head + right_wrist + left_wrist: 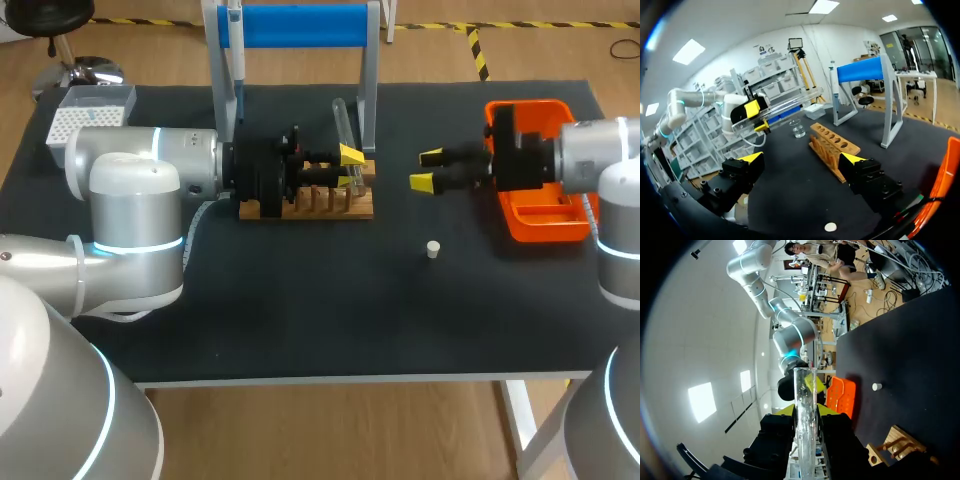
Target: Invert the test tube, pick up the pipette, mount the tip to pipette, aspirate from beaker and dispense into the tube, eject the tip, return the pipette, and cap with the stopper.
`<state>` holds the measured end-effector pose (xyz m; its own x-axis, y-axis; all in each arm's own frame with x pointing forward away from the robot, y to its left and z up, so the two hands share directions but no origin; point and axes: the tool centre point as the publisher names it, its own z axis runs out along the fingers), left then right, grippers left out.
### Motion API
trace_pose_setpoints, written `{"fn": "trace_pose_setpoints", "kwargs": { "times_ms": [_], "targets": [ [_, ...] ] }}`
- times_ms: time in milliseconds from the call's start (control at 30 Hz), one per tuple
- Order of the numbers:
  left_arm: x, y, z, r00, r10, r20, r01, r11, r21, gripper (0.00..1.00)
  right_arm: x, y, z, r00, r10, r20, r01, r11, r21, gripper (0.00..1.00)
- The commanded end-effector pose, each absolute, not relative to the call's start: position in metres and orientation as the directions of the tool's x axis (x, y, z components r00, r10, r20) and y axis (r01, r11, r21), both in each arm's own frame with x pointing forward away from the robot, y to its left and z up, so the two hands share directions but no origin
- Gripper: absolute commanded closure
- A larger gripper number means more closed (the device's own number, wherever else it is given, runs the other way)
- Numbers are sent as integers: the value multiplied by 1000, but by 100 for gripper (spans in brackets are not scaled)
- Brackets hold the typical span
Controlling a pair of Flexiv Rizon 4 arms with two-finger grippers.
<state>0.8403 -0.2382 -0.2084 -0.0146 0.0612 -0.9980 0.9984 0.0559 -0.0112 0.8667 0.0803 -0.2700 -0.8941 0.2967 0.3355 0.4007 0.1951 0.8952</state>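
The black desk [300, 300] fills most of the frame. A blue-topped stand [300, 25] is seen at upper centre. At right, the right jaws are held apart just left of the orange tray [540, 225]. At centre, above the wooden rack [330, 205], the left jaws are clamped on the tilted test tube [343, 120]. The white stopper [433, 249] lies on the desk right of centre.

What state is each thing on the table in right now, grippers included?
test tube: held tilted above the wooden rack, unstoppered.
left gripper: shut on the test tube.
right gripper: open, empty.
stopper: lying loose on the table.
pipette: hanging on the blue stand.
beaker: upright by the wooden rack.
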Motion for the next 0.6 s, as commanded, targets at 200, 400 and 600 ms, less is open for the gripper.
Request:
{"fn": "trace_pose_setpoints", "kwargs": {
  "times_ms": [200, 400, 600],
  "targets": [
    [840, -239, -208, -14, 64, -998, 998, 58, -10, 100, 877, 93, -283, -926, 308, 219, 306, 272, 912, 0],
    [840, -239, -208, -14, 64, -998, 998, 58, -10, 100, 876, 102, -292, -931, 332, 149, 255, 302, 919, 0],
    [840, -239, -208, -14, 64, -998, 998, 58, -10, 100, 877, 112, -304, -928, 350, 129, 244, 309, 919, 0]
  ]
}}
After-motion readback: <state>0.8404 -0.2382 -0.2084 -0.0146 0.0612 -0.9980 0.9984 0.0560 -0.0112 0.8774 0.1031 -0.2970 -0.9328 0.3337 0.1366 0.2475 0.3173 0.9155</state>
